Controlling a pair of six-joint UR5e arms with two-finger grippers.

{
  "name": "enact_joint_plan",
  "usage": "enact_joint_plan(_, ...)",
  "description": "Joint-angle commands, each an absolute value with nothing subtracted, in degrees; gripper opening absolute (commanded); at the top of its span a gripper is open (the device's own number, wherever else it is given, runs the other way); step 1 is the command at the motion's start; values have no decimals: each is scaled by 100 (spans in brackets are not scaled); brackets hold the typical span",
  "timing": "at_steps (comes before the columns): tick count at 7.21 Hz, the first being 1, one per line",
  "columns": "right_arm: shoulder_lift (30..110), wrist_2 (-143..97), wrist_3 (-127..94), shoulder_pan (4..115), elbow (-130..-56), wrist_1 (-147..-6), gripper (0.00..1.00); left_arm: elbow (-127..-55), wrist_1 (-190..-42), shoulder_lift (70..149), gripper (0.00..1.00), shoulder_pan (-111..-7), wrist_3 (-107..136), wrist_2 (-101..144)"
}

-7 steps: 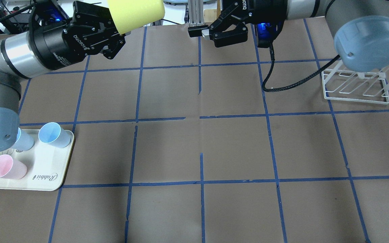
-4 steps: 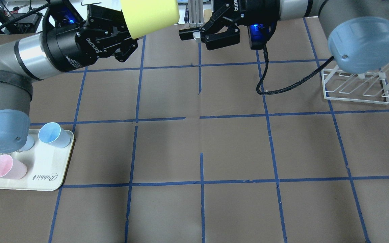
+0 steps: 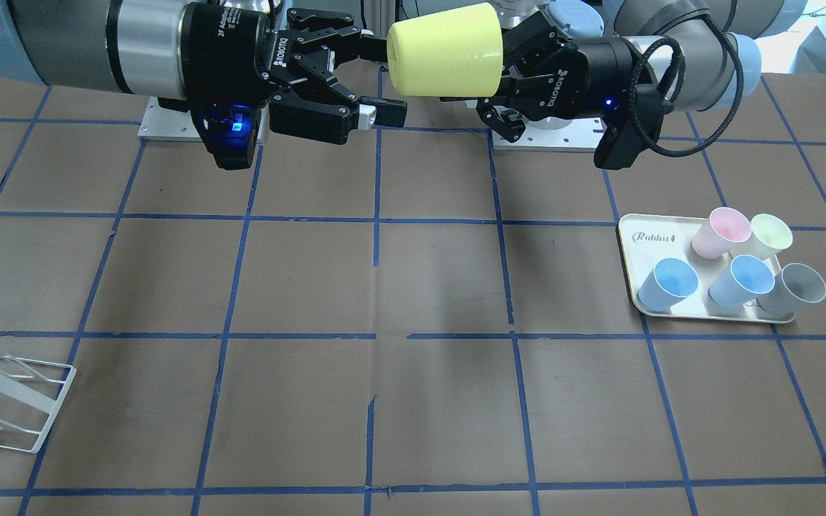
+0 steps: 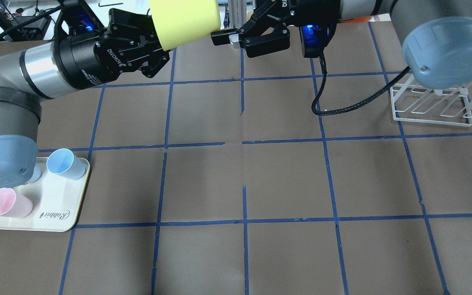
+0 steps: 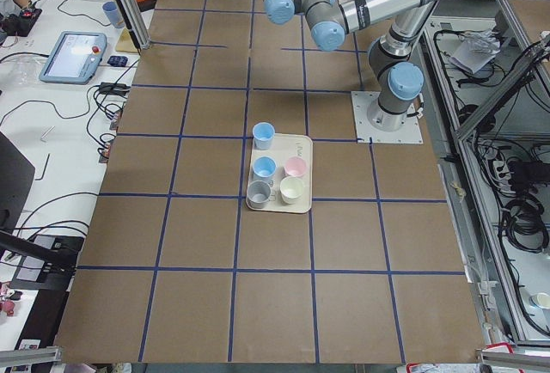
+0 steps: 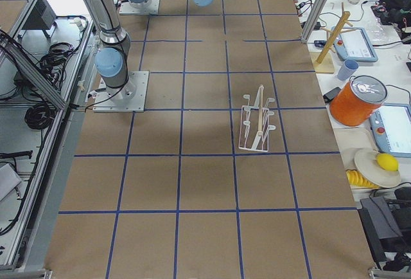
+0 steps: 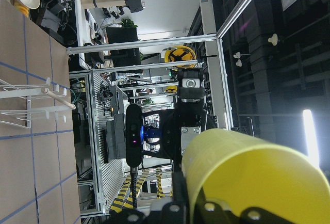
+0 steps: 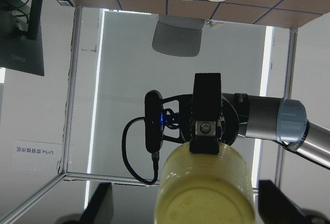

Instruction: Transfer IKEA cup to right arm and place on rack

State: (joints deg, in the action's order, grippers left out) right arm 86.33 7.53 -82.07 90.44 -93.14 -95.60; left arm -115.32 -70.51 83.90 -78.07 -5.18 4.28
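The bright yellow IKEA cup (image 3: 445,50) lies level in the air at the table's far side, its base pointing at my right arm. My left gripper (image 3: 510,72) is shut on its wide rim end. The cup also shows in the overhead view (image 4: 184,18). My right gripper (image 3: 384,75) is open. Its fingertips stand at the cup's base without closing on it. In the right wrist view the cup base (image 8: 206,198) sits between the two spread fingers (image 8: 100,206). The white wire rack (image 4: 430,119) stands on the table at the right.
The cream "Rabbit" tray (image 4: 55,205) sits at the front left with a pink cup (image 4: 8,205), a blue cup (image 4: 66,164) and several others. A black ribbed cable (image 4: 342,108) hangs from the right wrist. The rack also shows in the front view (image 3: 19,401).
The left arm has carried the yellow cup to the right. The right gripper has moved left to meet it, and the gap between them has closed. The right gripper stays open.
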Motion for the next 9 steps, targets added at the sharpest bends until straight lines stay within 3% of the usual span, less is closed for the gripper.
enact_joint_plan(1,8666,712,-8279,9061,-9316,-9562,100,-11549,-7058,8280,0,-7813,-519,413)
enact_joint_plan(2,8675,695,-8349,9070,-9316,-9554,100,-11549,-7058,8314,0,-7813,-527,413)
enact_joint_plan(3,8675,686,-8367,9114,-9316,-9562,87,-11540,-7058,8332,0,-7813,-527,413)
enact_joint_plan(4,8666,686,-8376,9210,-9325,-9737,48,-11540,-7058,8297,0,-7813,-527,413)
enact_joint_plan(5,8666,659,-8393,9211,-9325,-9843,15,-11549,-7049,8314,0,-7813,-536,413)
enact_joint_plan(6,8666,650,-8394,9211,-9325,-9844,0,-11549,-7049,8323,0,-7813,-536,413)
enact_joint_plan(8,8666,589,-8394,9211,-9325,-9853,0,-11549,-7058,8314,0,-7813,-519,413)
enact_joint_plan(9,8649,571,-8402,9211,-9316,-9853,0,-11549,-7066,8314,70,-7813,-458,413)
